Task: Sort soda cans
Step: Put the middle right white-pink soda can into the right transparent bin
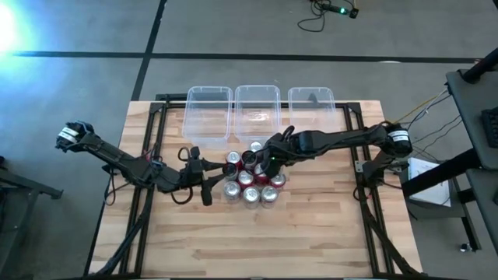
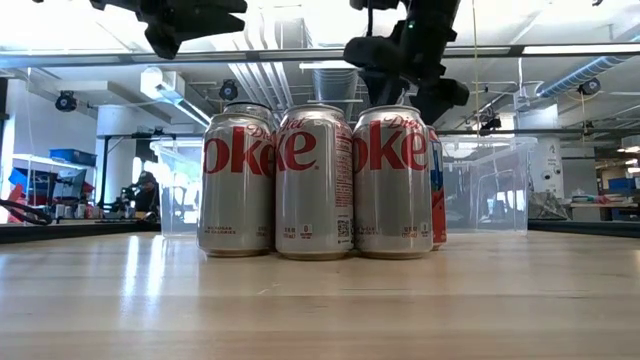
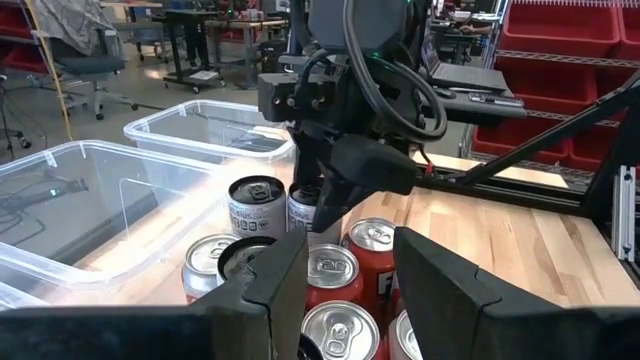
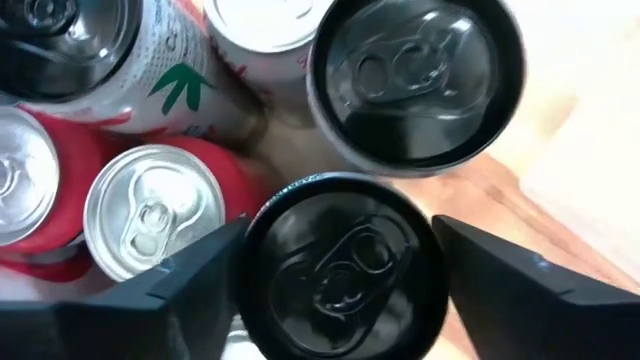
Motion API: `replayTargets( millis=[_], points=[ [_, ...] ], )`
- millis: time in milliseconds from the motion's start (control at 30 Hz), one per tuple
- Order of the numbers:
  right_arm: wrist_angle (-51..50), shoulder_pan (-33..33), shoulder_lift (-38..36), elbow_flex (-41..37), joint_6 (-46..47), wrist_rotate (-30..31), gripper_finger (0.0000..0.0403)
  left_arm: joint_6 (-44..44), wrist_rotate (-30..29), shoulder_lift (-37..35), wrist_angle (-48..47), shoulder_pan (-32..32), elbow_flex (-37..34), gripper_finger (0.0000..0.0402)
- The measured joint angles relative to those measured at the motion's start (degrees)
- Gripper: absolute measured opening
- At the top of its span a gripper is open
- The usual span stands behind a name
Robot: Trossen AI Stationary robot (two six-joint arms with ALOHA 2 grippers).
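Observation:
The soda cans (image 1: pixel 250 180) stand upright in a tight cluster mid-table; the low view shows three silver ones (image 2: pixel 315 180) in front. My right gripper (image 1: pixel 268 162) hangs over the cluster's far side. It is open, one finger on each side of the top of a dark-topped can (image 4: pixel 345 265); I cannot tell whether the fingers touch it. A second dark-topped can (image 4: pixel 415 80) and a red can (image 4: pixel 150 210) stand beside it. My left gripper (image 1: pixel 204 185) is open just left of the cluster, above can height, with nothing between its fingers (image 3: pixel 290 285).
Three clear plastic bins (image 1: pixel 208 109) (image 1: pixel 257 109) (image 1: pixel 311 105) stand in a row along the table's far edge, just behind the cluster. Bare wood (image 1: pixel 257 241) lies between the cans and the near edge. Both arms reach in close to the cans from either side.

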Motion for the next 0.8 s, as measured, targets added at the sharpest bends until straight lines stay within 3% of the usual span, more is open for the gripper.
replayTargets(
  millis=[200, 500, 800],
  points=[
    [0.0, 0.0, 0.1, 0.0, -0.6, -1.3, 0.0253, 0.0, 0.0, 0.0, 0.0, 0.0, 0.0, 0.0134],
    [-1.2, 0.0, 0.4, -0.1, -1.1, -4.2, 0.032, 0.0, 0.0, 0.0, 0.0, 0.0, 0.0, 0.0134],
    [-1.3, 0.0, 0.4, -0.1, -1.2, -3.3, 0.0252, 0.0, 0.0, 0.0, 0.0, 0.0, 0.0, 0.0134]
  ],
)
